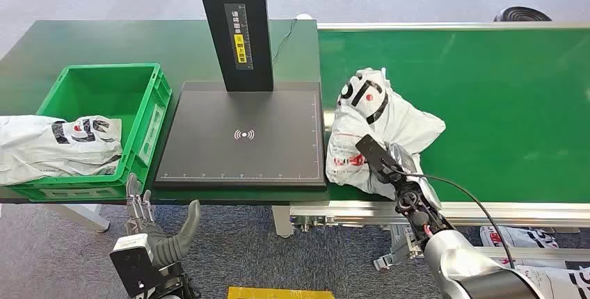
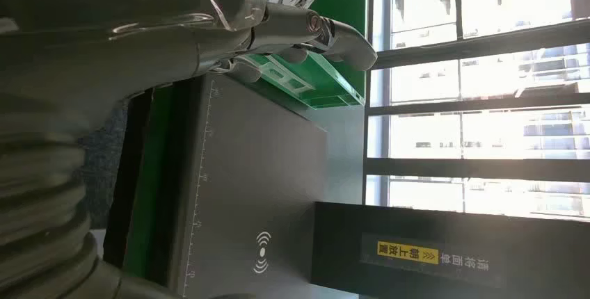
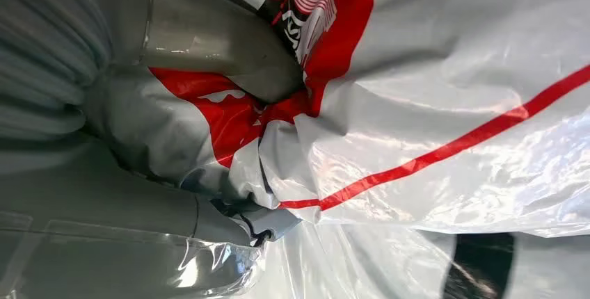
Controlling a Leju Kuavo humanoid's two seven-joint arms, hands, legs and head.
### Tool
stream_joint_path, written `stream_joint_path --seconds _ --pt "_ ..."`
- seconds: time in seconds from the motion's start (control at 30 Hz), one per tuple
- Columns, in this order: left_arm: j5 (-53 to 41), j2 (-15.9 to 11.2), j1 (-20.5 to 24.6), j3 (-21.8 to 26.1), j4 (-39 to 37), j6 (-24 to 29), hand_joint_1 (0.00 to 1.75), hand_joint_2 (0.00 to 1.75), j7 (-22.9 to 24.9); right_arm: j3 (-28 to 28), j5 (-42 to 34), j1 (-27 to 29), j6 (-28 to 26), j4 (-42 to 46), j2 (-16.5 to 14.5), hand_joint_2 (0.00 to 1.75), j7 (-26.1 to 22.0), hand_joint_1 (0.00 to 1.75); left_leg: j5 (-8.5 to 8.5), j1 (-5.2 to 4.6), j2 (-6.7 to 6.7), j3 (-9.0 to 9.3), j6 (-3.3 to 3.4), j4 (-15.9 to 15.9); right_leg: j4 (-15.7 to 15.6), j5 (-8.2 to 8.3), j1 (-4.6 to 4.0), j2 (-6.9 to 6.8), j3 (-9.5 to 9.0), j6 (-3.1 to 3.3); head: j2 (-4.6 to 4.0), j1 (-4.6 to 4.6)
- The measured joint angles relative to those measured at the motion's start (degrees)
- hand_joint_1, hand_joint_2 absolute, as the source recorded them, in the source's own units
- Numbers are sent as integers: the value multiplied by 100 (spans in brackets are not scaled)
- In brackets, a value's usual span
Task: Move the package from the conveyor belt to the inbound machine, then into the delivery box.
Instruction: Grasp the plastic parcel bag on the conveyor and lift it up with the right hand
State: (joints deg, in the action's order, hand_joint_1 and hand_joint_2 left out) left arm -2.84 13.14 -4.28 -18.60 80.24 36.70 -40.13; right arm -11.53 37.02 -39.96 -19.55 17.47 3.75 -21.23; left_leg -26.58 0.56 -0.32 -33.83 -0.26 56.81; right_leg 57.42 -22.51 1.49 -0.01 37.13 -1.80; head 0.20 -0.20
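Most right hand fingers sink into package.

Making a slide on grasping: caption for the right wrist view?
Right hand pinching the crumpled white plastic package with red printing, thumb pressed into its folds.

High head view; close wrist views

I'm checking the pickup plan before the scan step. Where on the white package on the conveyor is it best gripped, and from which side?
Grip the bunched, wrinkled film at the near lower edge of the white package, coming from the robot's side of the conveyor belt. The bag is soft and lumpy, so gathered folds give the fingers something to pinch. The right hand already has its thumb pressed into such a fold.
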Motion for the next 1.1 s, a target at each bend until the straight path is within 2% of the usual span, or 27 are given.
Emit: stream_joint_path --seconds 0.23,0.87,1.1 --pt "0 0 5 -3 -10 -2 0 175 0 576 -478 -123 166 512 -127 175 -923 175 -1 0 -1 -7 0 0 0 0 0 -1 6 0 0 -1" --pt "0 0 8 -6 -13 -2 0 175 0 878 -535 -153 222 868 -222 175 -1004 175 -1 0 -1 -12 1 0 0 -1 0 -1 12 0 0 -1" --pt "2 0 33 -5 -34 -4 0 175 0 923 -1014 -83 509 1317 -309 175 -1591 175 -1 0 -1 -13 0 0 0 -1 0 -1 14 0 0 -1"
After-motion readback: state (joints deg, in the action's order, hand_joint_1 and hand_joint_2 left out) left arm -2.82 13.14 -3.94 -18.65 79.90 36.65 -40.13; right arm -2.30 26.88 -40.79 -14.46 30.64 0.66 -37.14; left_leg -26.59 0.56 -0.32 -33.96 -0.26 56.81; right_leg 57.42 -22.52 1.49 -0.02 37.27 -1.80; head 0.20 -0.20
